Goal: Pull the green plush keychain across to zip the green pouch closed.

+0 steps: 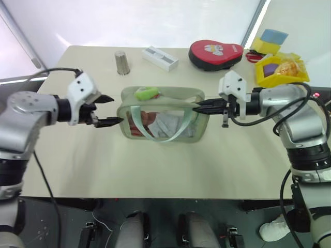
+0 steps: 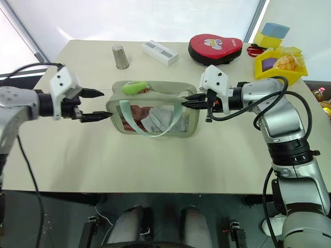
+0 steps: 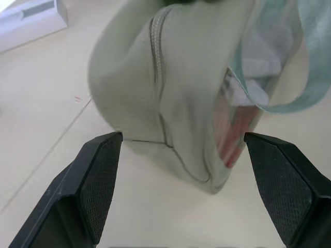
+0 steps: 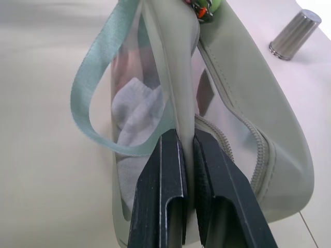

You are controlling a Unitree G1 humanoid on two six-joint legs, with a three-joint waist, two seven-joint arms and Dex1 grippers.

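Left eye view gives us the green plush keychain (image 1: 147, 93), a fuzzy lime pom riding the zipper at the left end of the green pouch (image 1: 163, 121), mid-desk. It looks soft and light, so it probably squashes; a pinch low, near the pull, should hold best. The pouch is limp fabric and will likely buckle unless braced. Right gripper (image 4: 187, 155) has its fingers clamped on the pouch's right-end fabric. Left gripper (image 1: 110, 109) hangs with fingers spread wide, just off the left end, holding nothing.

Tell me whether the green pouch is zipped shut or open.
Open: the green pouch gapes along its top, and the green plush keychain sits at the end nearest the left hand.
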